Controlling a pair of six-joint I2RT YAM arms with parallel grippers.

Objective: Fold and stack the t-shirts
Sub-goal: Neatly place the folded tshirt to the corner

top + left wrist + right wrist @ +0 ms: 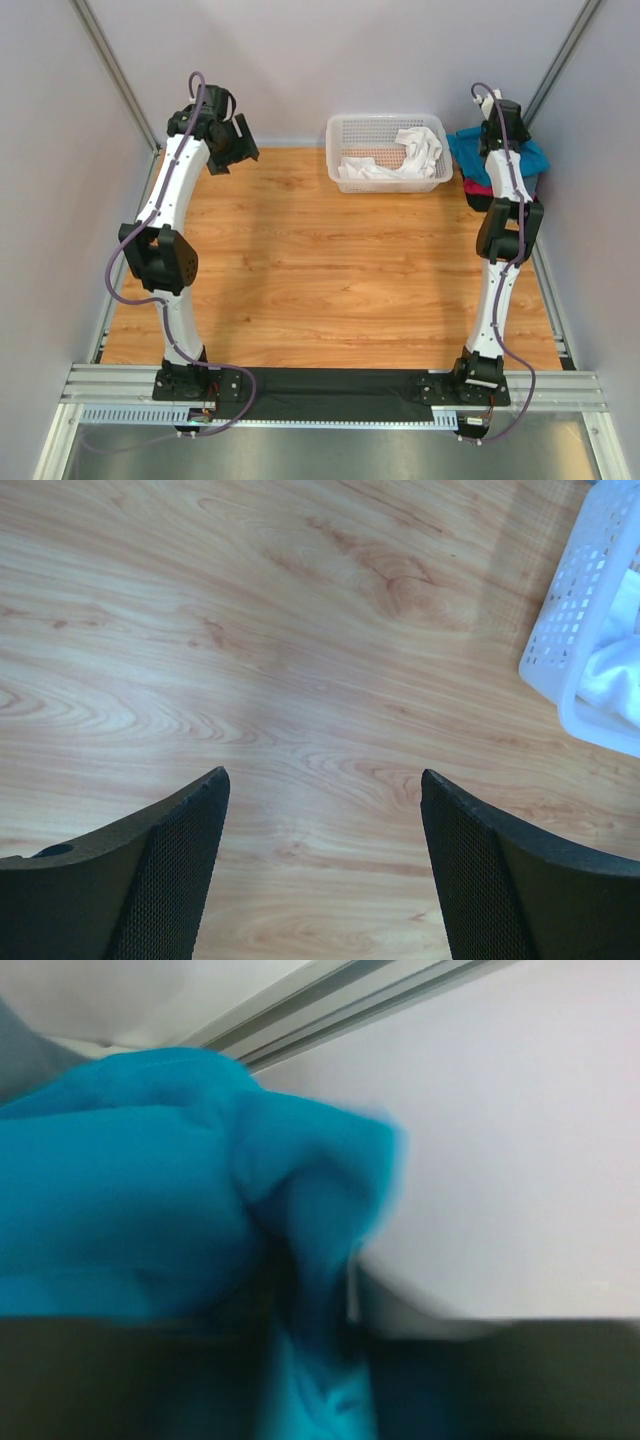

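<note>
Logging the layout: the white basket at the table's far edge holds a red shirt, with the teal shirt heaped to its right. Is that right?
Not quite. The basket holds a white t-shirt, not a red one, as the top external view shows. The teal t-shirt does lie heaped to its right.

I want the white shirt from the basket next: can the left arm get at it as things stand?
Probably yes. The left end effector hangs open over bare table left of the white lattice basket, whose top is open, and the white t-shirt lies uppermost with nothing between them.
</note>
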